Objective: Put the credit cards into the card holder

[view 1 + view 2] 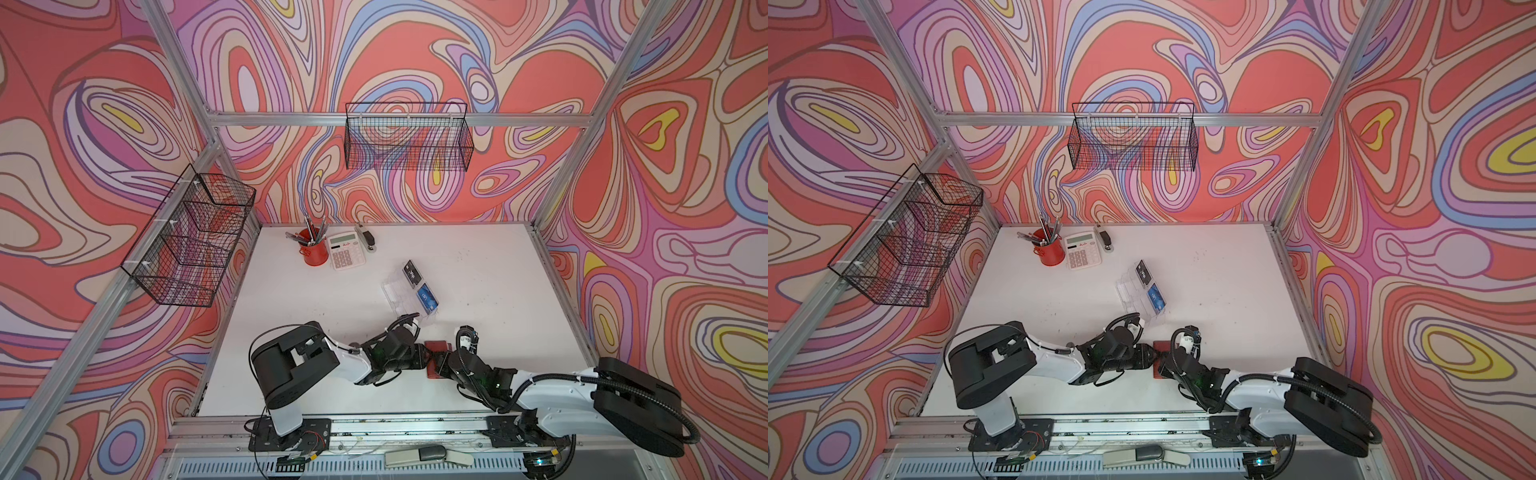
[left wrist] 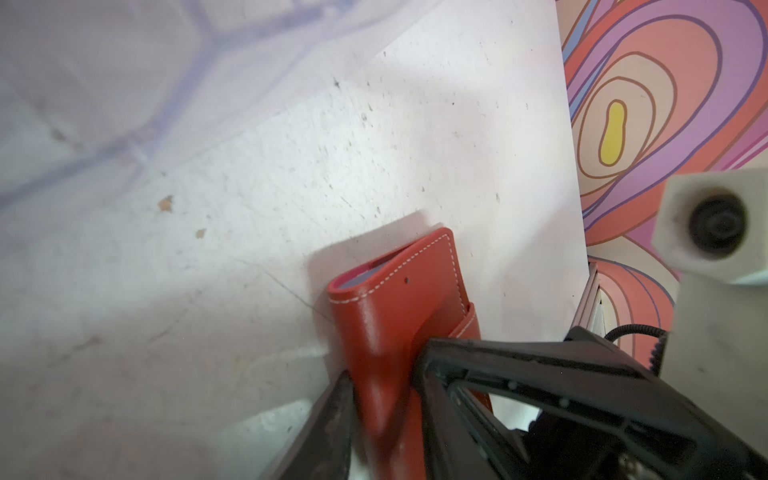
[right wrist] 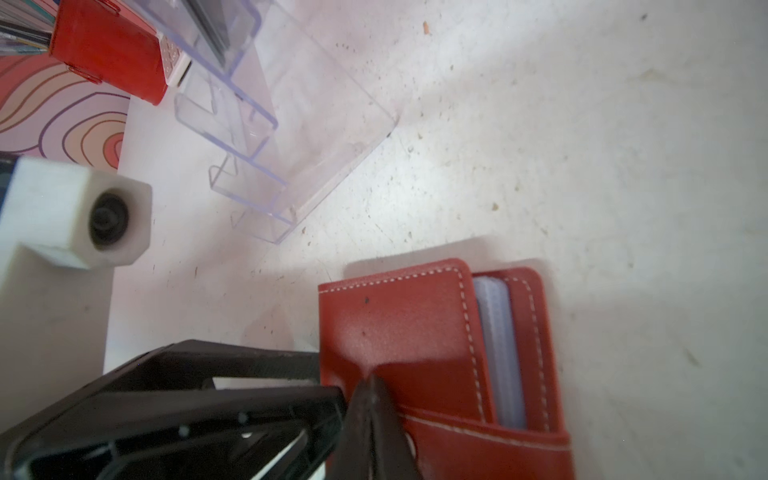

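while lying on the table (image 1: 291, 332) near its front edge, found card holder (image 2: 395, 316) clamped across the spine by left gripper (image 2: 380, 370), with right gripper (image 3: 365, 382) pinched fully shut at the end of its strap (image 3: 478, 432); judged light, soft and slick, best lifted open by the stitched cover edge.

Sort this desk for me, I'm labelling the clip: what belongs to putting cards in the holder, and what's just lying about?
Job: red leather-like card holder; black VIP card and blue card in the clear acrylic tiered stand; left gripper and right gripper, both on the holder.
Lying about: red pen cup; beige calculator; black-and-silver stapler; black wire baskets hung on the frame.
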